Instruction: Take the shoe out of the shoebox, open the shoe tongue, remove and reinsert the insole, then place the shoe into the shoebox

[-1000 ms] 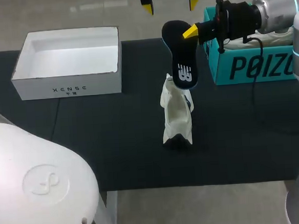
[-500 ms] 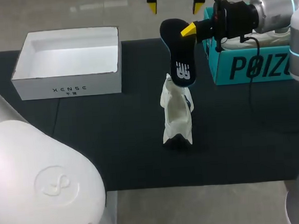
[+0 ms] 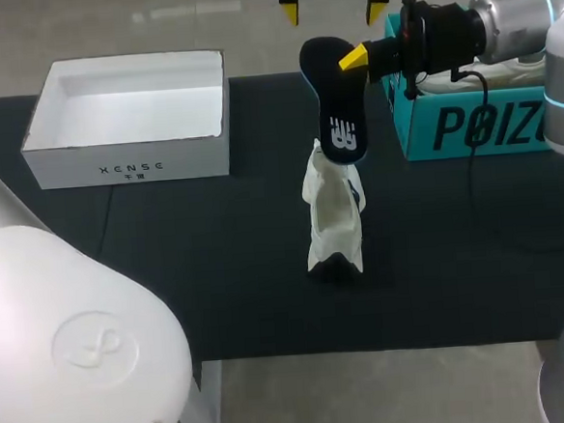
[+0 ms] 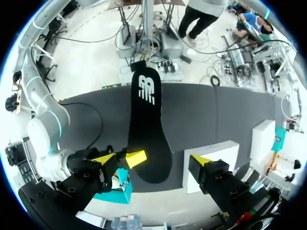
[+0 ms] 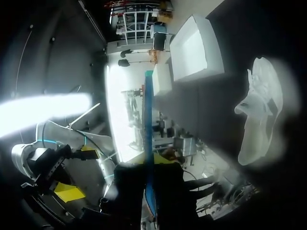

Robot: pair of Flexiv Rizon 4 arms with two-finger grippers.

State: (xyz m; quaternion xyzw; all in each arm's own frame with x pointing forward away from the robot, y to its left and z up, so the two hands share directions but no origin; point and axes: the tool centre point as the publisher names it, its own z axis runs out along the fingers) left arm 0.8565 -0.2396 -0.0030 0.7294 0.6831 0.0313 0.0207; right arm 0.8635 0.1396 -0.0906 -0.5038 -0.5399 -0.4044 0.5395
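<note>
Right gripper (image 3: 354,59) pinches the insole (image 3: 337,101) above the shoe (image 3: 332,213); the bite looks shallow, so it may slip or buckle going in. Left gripper (image 3: 334,12) hangs wide open.

Robotics lab — two arms (image 3: 515,6), table (image 3: 219,274)

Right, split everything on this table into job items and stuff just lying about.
Job:
black insole, held in the right gripper
white shoe, flat on the table
teal shoebox, probably

Lying about:
empty white box
second shoe in the teal shoebox
</note>
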